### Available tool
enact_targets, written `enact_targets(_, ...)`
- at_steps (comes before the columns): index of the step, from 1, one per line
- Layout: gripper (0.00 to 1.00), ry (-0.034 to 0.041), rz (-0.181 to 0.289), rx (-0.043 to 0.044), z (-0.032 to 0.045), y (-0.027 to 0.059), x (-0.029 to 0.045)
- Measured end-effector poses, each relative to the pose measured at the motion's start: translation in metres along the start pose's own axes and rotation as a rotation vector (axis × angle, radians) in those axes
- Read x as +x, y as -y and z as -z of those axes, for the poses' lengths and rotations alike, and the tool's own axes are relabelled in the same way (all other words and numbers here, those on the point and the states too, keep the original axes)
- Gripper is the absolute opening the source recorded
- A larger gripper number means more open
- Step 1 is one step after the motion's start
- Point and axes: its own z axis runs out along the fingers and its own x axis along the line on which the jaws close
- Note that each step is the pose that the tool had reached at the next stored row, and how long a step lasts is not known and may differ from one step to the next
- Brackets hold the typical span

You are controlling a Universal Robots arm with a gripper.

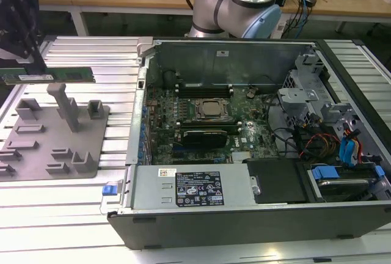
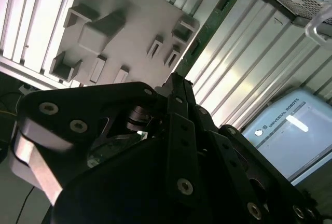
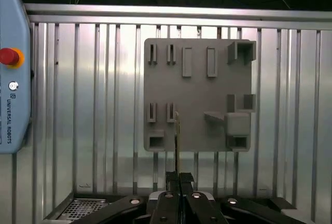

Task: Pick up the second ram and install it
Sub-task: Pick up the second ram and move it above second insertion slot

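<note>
1. Exterior view: our gripper [image 1: 36,68] is clamped shut on the second ram [image 1: 55,76], gripping it off-centre, so the longer part juts out level to one side.
2. In the first wrist view we see the stick edge-on, running straight out ahead of the fingertips, with the grey tray [image 3: 197,86] beneath and apart from it.
3. The tray's upright post [image 1: 66,102] stands just below the ram, so we judge that clearance matters.
4. We would hold the board firm, level and untwisted, since an off-centre grip may let it tilt on the way to the computer case [image 1: 244,123], well aside of the gripper.
</note>
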Motion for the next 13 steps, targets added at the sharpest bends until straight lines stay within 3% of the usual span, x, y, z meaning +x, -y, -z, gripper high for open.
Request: enact_targets(13,0.09,0.0000,0.000,-0.0001,0.0000,0.0395,0.0010)
